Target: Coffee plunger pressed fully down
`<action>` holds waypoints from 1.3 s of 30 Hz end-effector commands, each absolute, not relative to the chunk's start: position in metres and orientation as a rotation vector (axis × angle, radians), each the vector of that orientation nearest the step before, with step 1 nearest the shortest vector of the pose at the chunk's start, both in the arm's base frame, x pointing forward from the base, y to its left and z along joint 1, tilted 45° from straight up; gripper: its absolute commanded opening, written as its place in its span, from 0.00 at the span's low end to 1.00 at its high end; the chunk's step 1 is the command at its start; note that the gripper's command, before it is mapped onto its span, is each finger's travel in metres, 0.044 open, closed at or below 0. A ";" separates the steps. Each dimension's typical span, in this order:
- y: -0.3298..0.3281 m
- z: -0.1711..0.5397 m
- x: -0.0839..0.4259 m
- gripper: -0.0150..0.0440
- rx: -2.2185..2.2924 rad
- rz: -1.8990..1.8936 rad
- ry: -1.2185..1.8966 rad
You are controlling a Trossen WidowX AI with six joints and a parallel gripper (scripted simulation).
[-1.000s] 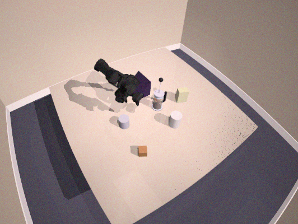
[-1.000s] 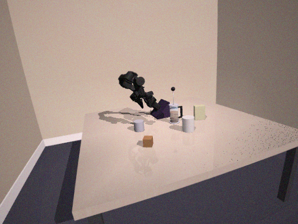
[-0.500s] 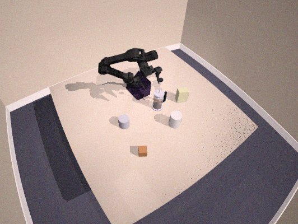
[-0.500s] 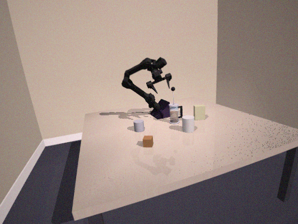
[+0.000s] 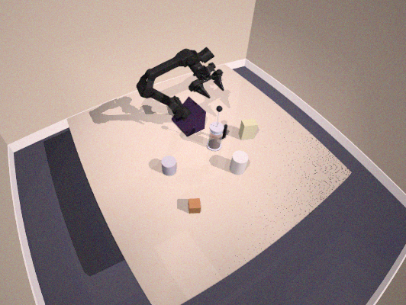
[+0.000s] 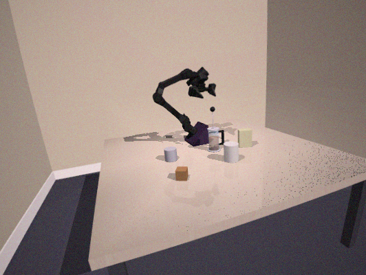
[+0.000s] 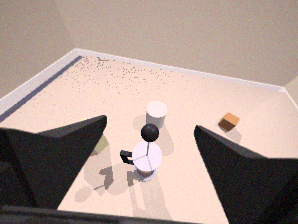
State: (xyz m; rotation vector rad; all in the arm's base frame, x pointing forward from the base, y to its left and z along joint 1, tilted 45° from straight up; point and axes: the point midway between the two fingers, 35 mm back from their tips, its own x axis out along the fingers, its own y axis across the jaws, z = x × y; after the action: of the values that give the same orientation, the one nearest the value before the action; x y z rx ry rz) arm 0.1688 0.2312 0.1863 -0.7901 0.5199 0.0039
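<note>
Above raised plunger (image 5: 219, 109) (image 6: 212, 109) (image 7: 150, 133): pincer (image 5: 216, 92) (image 6: 208, 97) (image 7: 150, 124) wide open, clear air between.

In the top view's upper centre, open air is separating the black two-fingered gripper (image 5: 216, 92) (image 6: 208, 96) (image 7: 150, 124) from the black round plunger knob (image 5: 219, 109) (image 6: 212, 109) (image 7: 150, 133); the white cylinder (image 5: 239, 162) (image 6: 231, 152) (image 7: 156, 114) is obstructing low passage lower right of the press.

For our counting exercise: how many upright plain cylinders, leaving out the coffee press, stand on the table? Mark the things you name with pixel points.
2: a short lavender cylinder (image 5: 169, 166) (image 6: 170, 155) left of the press in the top view; a taller white cylinder (image 5: 239, 162) (image 6: 231, 152) (image 7: 156, 115) nearer its handle side.
</note>
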 end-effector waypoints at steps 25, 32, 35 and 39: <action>0.192 0.139 0.193 1.00 -0.805 -0.013 0.512; 0.189 0.135 0.203 1.00 -0.806 -0.015 0.508; 0.188 0.134 0.206 1.00 -0.807 -0.016 0.506; 0.188 0.134 0.206 0.87 -0.807 -0.016 0.505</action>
State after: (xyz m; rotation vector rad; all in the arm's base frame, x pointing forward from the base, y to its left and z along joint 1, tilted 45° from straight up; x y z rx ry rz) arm 0.2061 0.1901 0.1366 -0.7974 0.5022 -0.0171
